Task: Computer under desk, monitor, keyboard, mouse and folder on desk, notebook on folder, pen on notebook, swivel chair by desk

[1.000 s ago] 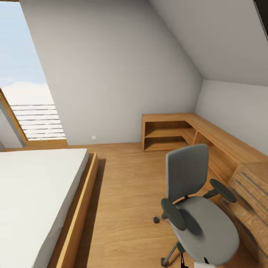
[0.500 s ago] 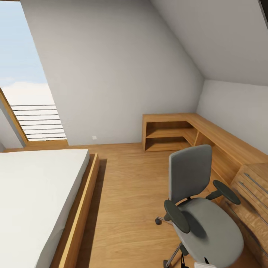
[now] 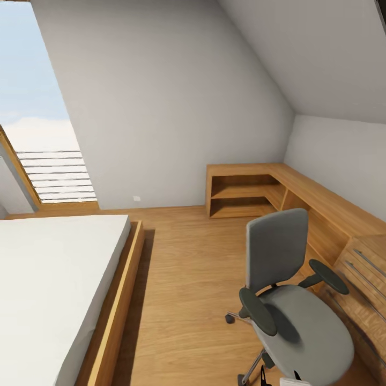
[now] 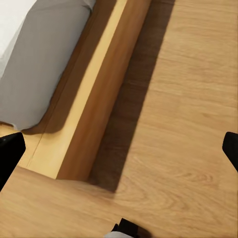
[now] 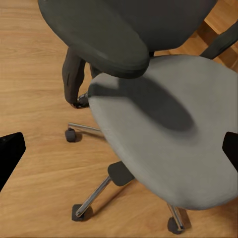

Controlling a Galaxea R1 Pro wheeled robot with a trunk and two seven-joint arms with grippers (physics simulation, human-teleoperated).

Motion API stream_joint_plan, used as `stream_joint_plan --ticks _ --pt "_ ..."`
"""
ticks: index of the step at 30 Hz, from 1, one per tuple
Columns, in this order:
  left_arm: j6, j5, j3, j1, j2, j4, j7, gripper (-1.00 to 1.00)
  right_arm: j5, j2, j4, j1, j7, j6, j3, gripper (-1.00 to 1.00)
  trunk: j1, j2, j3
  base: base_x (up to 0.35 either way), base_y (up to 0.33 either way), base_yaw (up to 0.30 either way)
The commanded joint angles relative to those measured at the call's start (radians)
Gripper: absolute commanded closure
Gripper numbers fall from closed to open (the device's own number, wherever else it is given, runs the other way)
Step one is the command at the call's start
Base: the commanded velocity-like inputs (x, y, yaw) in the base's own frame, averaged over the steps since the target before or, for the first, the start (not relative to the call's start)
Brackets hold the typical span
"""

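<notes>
We look out from the head camera across an attic bedroom under a sloped ceiling. The swivel chair (image 3: 292, 300) sits at the lower right of the frame on the wooden floor (image 3: 187, 289), grey back upright, black armrests out to both sides, its grey seat bare, with nothing lying on it. Just to its right, at the right edge, stands a light wooden drawer chest (image 3: 364, 284), and behind that a long low wooden shelf unit (image 3: 252, 190) runs along the walls into the far corner. The bed (image 3: 53, 289) with its white mattress and wooden frame takes the lower left, well apart from the chair, and a tall window (image 3: 37, 118) fills the upper left.

In the right wrist view we are close over the chair (image 5: 163, 134): one armrest at the top, the seat across the middle, the chrome star base and castors low in the frame. The right hand (image 5: 119, 151) is spread wide, its dark fingertips at the two side edges, gripping nothing.

The left wrist view looks down at the bed frame (image 4: 94, 94) and the floor beside it. The left hand (image 4: 119, 153) is also wide apart and holds nothing.
</notes>
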Motion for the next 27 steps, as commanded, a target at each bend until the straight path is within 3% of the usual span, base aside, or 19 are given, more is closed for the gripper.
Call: stream_joint_plan --ticks 1,15,27 --pt "-0.001 0.001 -0.008 -0.001 0.000 0.000 0.009 -1.00 0.001 0.001 0.002 -0.001 -0.009 -0.001 0.008 -1.00 0.000 -0.001 -0.002 0.000 0.048 0.000" --pt "-0.001 0.001 -0.009 -0.001 0.000 0.000 0.009 -1.00 0.001 0.001 0.001 -0.001 -0.009 -0.001 0.008 -1.00 0.000 -0.001 -0.002 0.000 0.014 0.000" --pt "0.002 0.001 -0.010 -0.001 0.001 0.000 0.009 -1.00 -0.001 0.006 -0.005 -0.001 -0.010 -0.001 0.008 -1.00 0.000 -0.001 -0.002 0.000 0.199 0.002"
